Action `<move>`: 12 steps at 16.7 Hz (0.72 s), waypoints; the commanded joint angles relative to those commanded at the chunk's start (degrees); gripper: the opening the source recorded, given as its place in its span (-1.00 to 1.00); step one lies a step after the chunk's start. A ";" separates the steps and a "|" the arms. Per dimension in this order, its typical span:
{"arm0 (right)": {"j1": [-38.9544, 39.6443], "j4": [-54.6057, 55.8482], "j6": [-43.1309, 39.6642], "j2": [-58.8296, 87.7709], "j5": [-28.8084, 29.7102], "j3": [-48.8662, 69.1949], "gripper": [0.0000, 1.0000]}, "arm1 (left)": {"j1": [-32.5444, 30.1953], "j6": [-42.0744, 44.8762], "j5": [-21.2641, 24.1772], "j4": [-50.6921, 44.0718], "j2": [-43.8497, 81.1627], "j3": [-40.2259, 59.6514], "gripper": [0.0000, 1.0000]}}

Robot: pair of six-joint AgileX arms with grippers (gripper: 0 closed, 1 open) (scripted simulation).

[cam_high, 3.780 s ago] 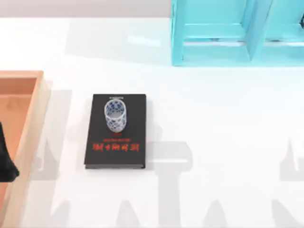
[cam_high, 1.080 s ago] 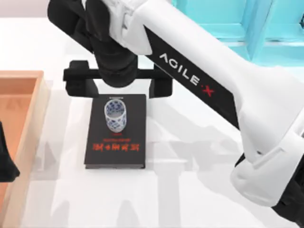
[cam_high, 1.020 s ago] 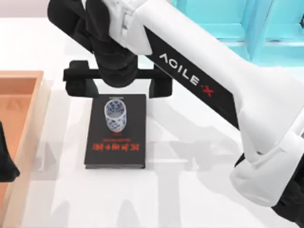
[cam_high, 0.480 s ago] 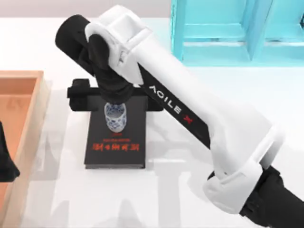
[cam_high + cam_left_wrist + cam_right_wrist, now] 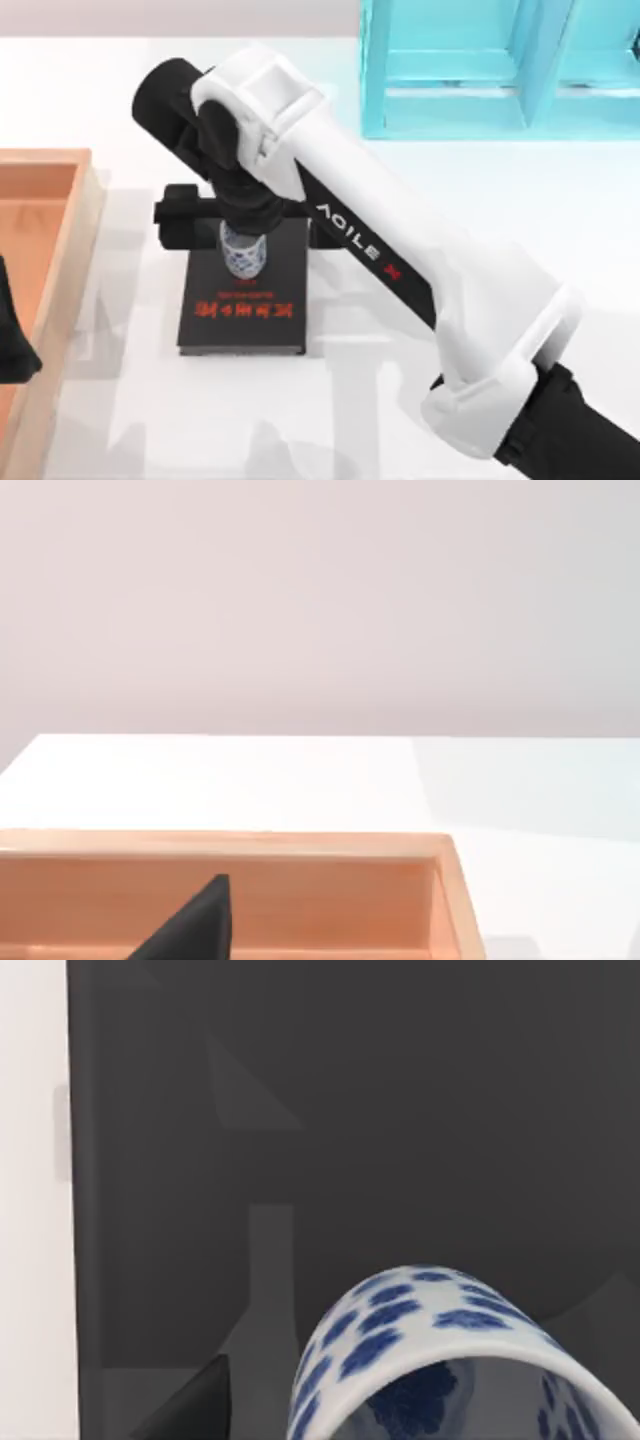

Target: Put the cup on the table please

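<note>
The small white cylindrical cup with its blue lattice pattern [image 5: 243,259] [image 5: 440,1360] stands upright and mouth-up on a black book, left of centre at about nine o'clock on the glossy white table [image 5: 480,220], not touching the tabletop.

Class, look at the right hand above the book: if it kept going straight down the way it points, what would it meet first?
Most likely the cup, standing on the black book: the right hand points down over it and the right wrist view shows its rim close below. Depth is uncertain.

Black book [image 5: 243,300] with red lettering lies flat; orange tray [image 5: 50,250] left; turquoise shelf [image 5: 500,70] behind.
</note>
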 joint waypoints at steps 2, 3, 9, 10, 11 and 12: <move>0.00 0.00 0.00 0.00 0.00 0.00 0.70 | 0.00 0.00 0.00 0.00 0.00 0.00 1.00; 0.00 0.00 0.00 0.00 0.00 0.00 0.55 | 0.00 0.00 0.00 0.00 0.00 0.00 1.00; 0.00 0.00 0.00 0.00 0.00 0.00 -0.36 | 0.00 0.00 0.00 0.00 0.00 0.00 1.00; 0.00 0.00 0.00 0.00 0.00 0.00 -0.51 | 0.00 0.00 0.00 0.00 0.00 0.00 1.00; 0.00 0.00 0.00 0.00 0.00 0.00 -0.66 | 0.00 0.00 0.00 0.00 0.00 0.00 1.00; 0.00 0.00 0.00 0.00 0.00 0.00 -0.81 | 0.00 0.00 0.00 0.00 0.00 0.00 1.00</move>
